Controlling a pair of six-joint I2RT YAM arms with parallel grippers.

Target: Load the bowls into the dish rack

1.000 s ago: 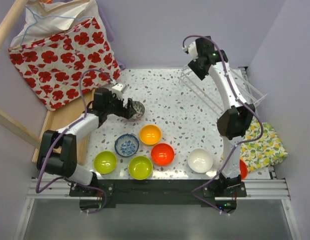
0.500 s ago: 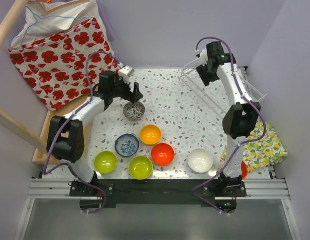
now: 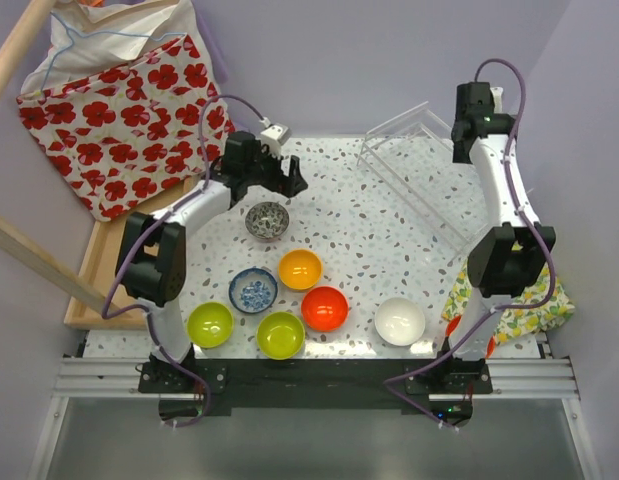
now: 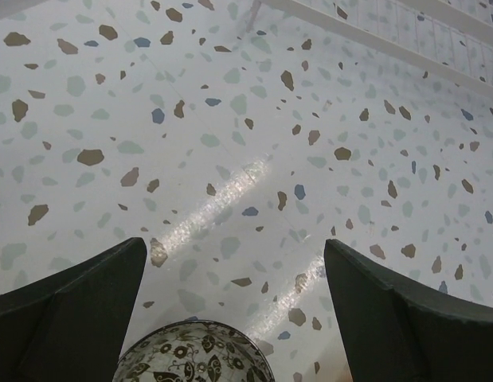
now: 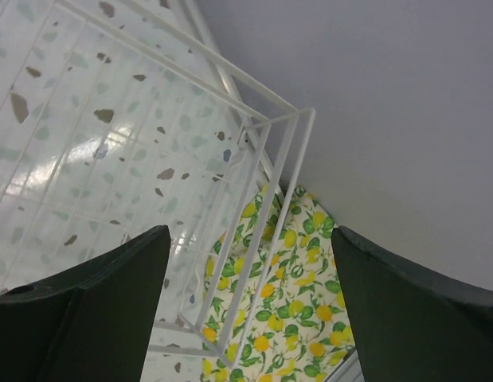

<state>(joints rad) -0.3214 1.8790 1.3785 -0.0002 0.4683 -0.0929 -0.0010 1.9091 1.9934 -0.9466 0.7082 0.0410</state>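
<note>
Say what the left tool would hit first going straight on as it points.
Probably the bare tabletop just past the grey-patterned bowl; the left tool is angled down at it. The dish rack lies farther off; depth is unclear.

**No readable text**

No word, number, label or brand can be read in any view. The prints are only pictures: red flowers on the bag (image 3: 119, 100), yellow lemons on the cloth (image 5: 271, 318), and small dark ornaments on the grey bowl (image 4: 194, 356).
</note>
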